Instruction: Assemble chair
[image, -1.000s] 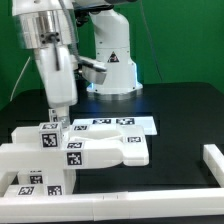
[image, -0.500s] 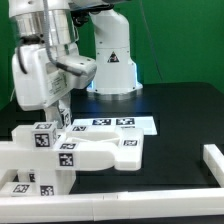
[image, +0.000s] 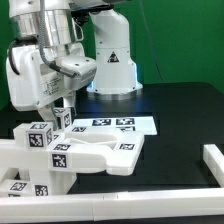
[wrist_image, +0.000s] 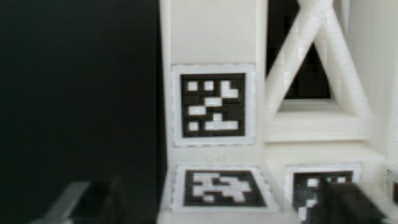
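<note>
exterior view: gripper hangs just above the chair; grip state unclear.

Jaws above tagged white chair.

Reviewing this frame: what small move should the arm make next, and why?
Probably lift the gripper straight up, clear of the chair. Its jaws look parted on either side of the tagged block, which rests on the white structure beside the marker board, so nothing seems held.

Chair parts white w/ blk-and-white square tags; marker board white, same tags; table blk; backdrop green.
</note>
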